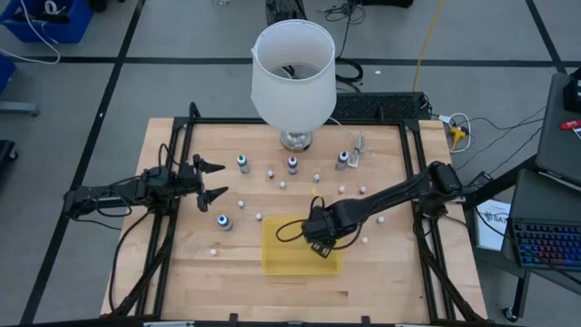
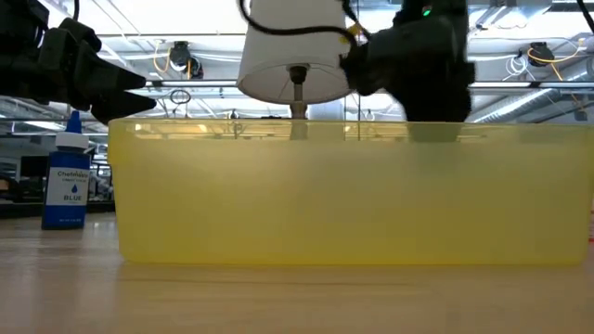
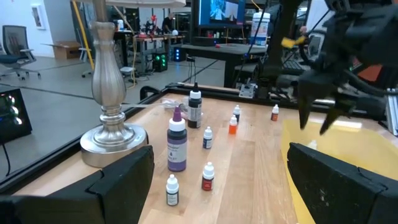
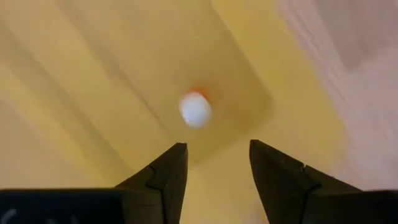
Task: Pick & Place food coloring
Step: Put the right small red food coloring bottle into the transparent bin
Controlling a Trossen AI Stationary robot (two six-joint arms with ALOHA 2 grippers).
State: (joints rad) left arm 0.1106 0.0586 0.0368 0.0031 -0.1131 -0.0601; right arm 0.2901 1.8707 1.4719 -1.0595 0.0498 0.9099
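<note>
Your right tool [image 1: 320,238] hangs over the yellow bin [image 1: 272,259] at lower centre of the high view. In its wrist view the two fingers stand parted with nothing between them, and below the gap a small bottle [image 4: 195,109] with a white cap and an orange-red edge lies on the bin floor. Judgement: one bottle is delivered and released.

Your left tool [image 1: 211,180] waits at centre left of the high view, jaws wide open and empty, above the tabletop [image 1: 182,263].

Much remains, as far as can be judged. In the high view, larger bottles stand in a row before the lamp [image 1: 292,73], one with a green tip [image 1: 243,163], one purple [image 1: 292,164], one dark [image 1: 342,161]; a blue-bodied one [image 1: 223,221] stands left of the bin. Small white-capped bottles are scattered around them, among them one just above the bin's upper left corner [image 1: 259,217]. None of these is in the bin.

Writing: in the low view, at left, a blue bottle [image 2: 68,182] carries a label ending in "BLUE"; the line above it is too small to read with certainty. No other label is legible.
</note>
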